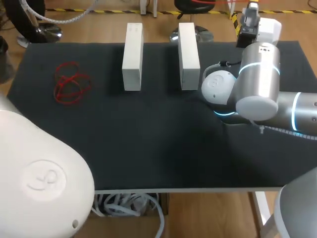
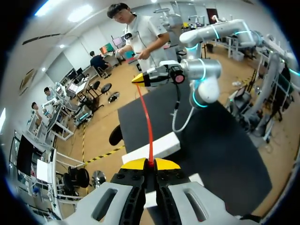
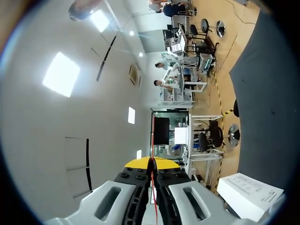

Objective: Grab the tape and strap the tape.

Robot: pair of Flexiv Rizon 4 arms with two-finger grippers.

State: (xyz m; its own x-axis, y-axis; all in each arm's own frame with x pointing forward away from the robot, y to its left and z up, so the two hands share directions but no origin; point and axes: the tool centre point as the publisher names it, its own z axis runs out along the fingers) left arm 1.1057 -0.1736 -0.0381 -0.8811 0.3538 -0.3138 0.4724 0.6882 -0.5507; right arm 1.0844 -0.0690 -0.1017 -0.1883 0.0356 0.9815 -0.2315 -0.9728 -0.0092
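Observation:
A thin red tape strand (image 2: 146, 122) runs taut between my two grippers, above the dark table. In the left wrist view my left gripper (image 2: 150, 162) is shut on its near end, yellow tips pressed together. The far end sits in my right gripper (image 2: 139, 79), held up over the table's far side. The right wrist view shows the right gripper (image 3: 152, 161) shut on the red strand (image 3: 153, 136), which leads straight ahead from its tips. A loose bundle of red tape (image 1: 72, 82) lies on the table's back left. Neither gripper's tips show in the head view.
Two white oblong boxes (image 1: 132, 56) (image 1: 188, 54) stand side by side at the back middle of the black table mat (image 1: 163, 144). My right arm (image 1: 257, 84) bends over the right side. My left arm's white housing (image 1: 39, 178) fills the front left corner.

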